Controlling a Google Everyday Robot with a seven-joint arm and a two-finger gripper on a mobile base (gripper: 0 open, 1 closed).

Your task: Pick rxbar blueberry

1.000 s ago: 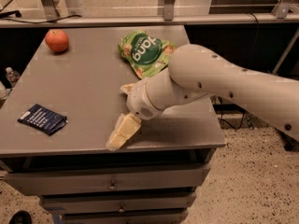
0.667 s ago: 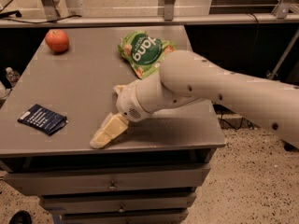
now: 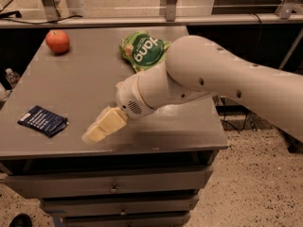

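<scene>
**Hand low over the counter's front edge, bar apart from it**

The rxbar blueberry lies flat on the grey counter at about 8 o'clock from its middle, close to the front left corner. The hand hangs low over the counter near the front edge, at about 6 o'clock, pointing toward 8 o'clock. The bar sits at roughly 9 o'clock from the hand, near it but not touching. The hand is wide open; it holds nothing. A red apple rests at 11 o'clock near the back edge. A green snack bag lies at 1 o'clock, partly behind the white arm.
</scene>
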